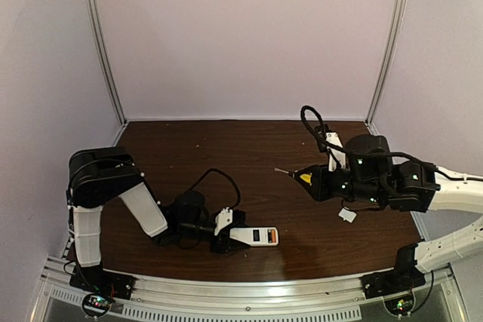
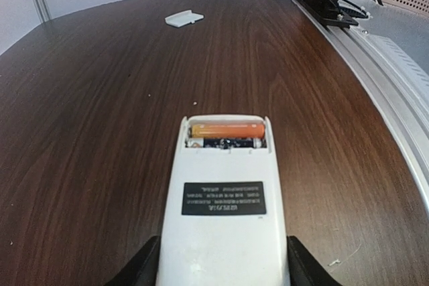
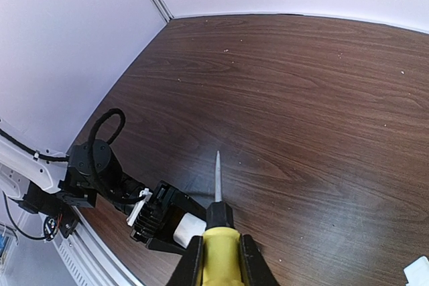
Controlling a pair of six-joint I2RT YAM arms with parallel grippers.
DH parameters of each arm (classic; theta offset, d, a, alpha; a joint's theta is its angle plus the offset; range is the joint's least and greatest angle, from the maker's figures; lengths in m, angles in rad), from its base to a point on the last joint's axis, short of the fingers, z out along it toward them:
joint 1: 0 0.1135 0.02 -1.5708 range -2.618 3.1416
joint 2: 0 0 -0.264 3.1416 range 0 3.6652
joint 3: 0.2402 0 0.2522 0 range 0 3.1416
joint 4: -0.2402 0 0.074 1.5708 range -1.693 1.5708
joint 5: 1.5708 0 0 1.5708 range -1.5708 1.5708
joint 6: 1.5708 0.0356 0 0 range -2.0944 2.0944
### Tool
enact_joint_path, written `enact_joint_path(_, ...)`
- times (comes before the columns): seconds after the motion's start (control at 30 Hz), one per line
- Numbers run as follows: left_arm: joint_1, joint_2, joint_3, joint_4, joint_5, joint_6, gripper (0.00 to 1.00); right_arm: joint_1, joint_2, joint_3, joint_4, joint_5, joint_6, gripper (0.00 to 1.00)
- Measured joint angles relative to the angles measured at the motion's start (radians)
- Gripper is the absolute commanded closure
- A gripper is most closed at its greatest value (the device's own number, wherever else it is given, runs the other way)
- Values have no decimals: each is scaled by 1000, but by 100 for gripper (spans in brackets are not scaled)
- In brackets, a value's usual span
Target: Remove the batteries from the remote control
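The remote control [image 2: 224, 232] lies back-up on the table, its white body also in the top view [image 1: 258, 236]. Its uncovered compartment at the far end holds an orange battery [image 2: 226, 129] and, beside it, a dark battery [image 2: 224, 143]. My left gripper [image 2: 222, 262] is low near the front edge [image 1: 235, 235], its fingers [image 2: 144, 266] pressed against both long sides of the remote. My right gripper [image 3: 221, 262] hovers at mid-table right [image 1: 318, 181], shut on a yellow-handled screwdriver [image 3: 221, 249] whose tip points left towards the remote.
The small white cover piece [image 2: 184, 18] lies on the table below the right arm [image 1: 347, 215] and shows at the corner of the right wrist view [image 3: 419, 271]. A metal rail [image 1: 241, 292] runs along the near edge. Pale walls enclose the table.
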Motion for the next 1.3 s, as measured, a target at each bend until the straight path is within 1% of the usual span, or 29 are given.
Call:
enact_joint_path(0.1, 0, 0, -1, 3, -3, 7, 76, 0, -10, 0, -10, 6, 0, 100)
enact_joint_path(0.27, 0, -26, -40, 25, -46, 35, 94, 0, -39, 0, -31, 7, -9, 100)
enact_joint_path(0.33, 0, -40, -53, 24, -67, 51, 100, 0, -53, 0, -42, 6, -16, 100)
enact_joint_path(0.5, -2, -74, -70, 22, -143, 94, 100, 0, -65, 8, -95, 2, -45, 100)
enact_joint_path(0.8, -5, -191, -84, 16, -334, 156, 100, 0, -6, 116, -233, -1, -93, 100)
enact_joint_path(0.93, -5, -215, -72, -3, -393, 187, 100, 1, 16, 153, -291, 5, -111, 100)
enact_joint_path(1.07, -5, -215, -3, -77, -417, 211, 100, 2, 32, 179, -335, 11, -116, 100)
enact_joint_path(1.3, -5, -214, 47, -111, -407, 240, 100, 2, 55, 188, -359, 0, -114, 100)
